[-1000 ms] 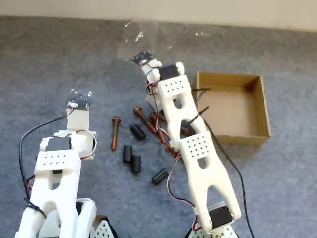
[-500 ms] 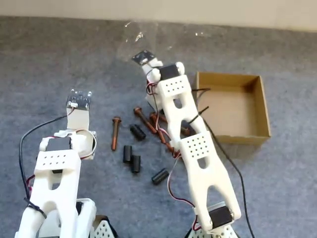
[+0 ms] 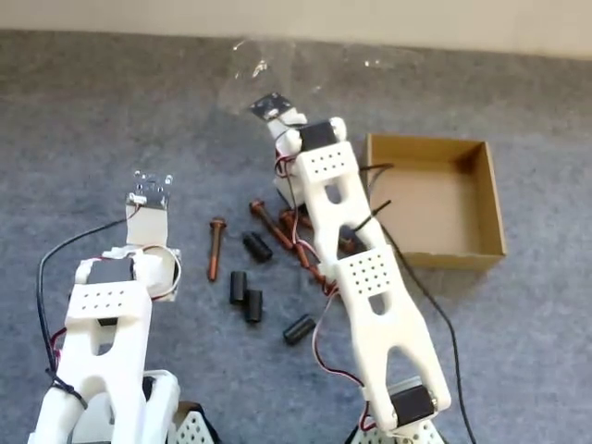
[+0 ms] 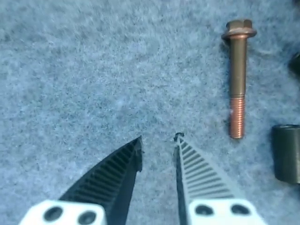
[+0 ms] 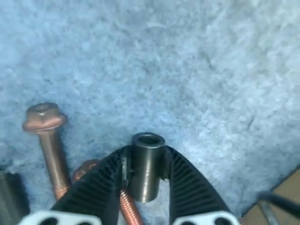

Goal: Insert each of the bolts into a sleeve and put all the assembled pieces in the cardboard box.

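Our left gripper (image 4: 158, 139) has slipped slightly lower at the high view's left, jaws parted and empty beside a bolt (image 4: 237, 75). Our right gripper (image 5: 146, 152) clamps a sleeve (image 5: 146, 171), open end exposed, we judge for a bolt; the cardboard box (image 3: 453, 257) sits right.

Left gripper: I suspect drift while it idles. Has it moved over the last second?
No. In the high view the left gripper has stayed in place, judged against the lone bolt beside it.

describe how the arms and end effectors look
The left arm and right arm are white plastic with perforated panels, black motors and black and red cables. The left end effector and right end effector have black ribbed pointed fingers.
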Controlling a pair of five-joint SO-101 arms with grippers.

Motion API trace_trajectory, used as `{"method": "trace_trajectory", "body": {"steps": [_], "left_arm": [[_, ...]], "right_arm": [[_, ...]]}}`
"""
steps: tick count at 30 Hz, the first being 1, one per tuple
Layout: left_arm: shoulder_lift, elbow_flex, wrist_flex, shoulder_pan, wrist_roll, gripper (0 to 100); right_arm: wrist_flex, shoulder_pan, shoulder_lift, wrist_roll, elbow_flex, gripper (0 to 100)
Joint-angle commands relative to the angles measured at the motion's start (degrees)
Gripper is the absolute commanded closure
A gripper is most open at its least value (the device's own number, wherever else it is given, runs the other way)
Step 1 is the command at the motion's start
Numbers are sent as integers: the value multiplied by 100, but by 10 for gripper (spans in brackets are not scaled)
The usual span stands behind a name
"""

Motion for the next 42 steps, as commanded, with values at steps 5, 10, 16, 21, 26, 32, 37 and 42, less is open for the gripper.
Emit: {"method": "trace_trajectory", "body": {"steps": [5, 10, 16, 21, 26, 32, 37, 42], "left_arm": [[-13, -66, -132, -13, 26, 881], [-13, -66, -132, -13, 26, 881], [-4, -84, -105, 338, 18, 882], [22, -189, -97, 505, 9, 881], [31, -646, 211, 840, -237, 881], [40, -1349, 800, 1358, -229, 880], [75, -1710, 1081, 1587, -229, 880], [1235, -2290, 1090, 1604, -211, 880]], "right_arm": [[145, 66, -1481, -440, -57, 994], [163, 75, -2290, -448, -40, 994], [163, 57, -3705, -448, 1095, 994], [154, 40, -5437, -448, 3073, 994], [136, 40, -7196, -448, 4813, 994], [57, 40, -8989, -422, 6580, 994], [-338, 40, -10316, -422, 8119, 994], [-831, 40, -11574, -422, 9684, 994]]}}
